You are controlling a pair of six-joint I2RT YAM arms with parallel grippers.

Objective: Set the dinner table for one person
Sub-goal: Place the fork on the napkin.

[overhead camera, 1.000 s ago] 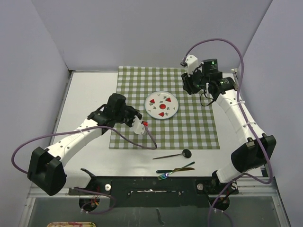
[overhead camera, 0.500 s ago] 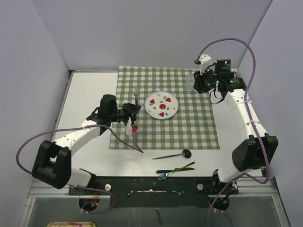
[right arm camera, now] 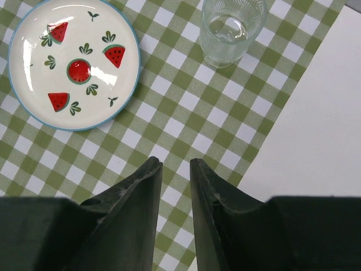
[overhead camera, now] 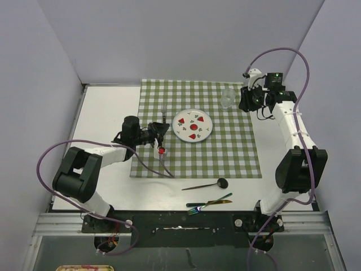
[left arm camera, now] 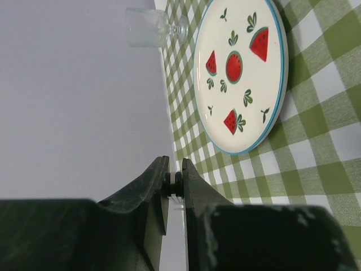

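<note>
The dinner table is white, with a green checked cloth in its middle. On the cloth lies a watermelon-patterned plate. A clear glass stands upright at the cloth's far right. My left gripper is just left of the plate, shut on the handle of a thin silver fork. My right gripper hovers right of the glass, slightly open and empty.
A black spoon lies on the bare table in front of the cloth. A dark knife and an iridescent fork lie close to the near edge. Grey walls enclose the table on three sides.
The right gripper has drawn back to the right, away from the standing glass. The left arm has folded in and its gripper has dipped slightly beside the plate with the fork.
</note>
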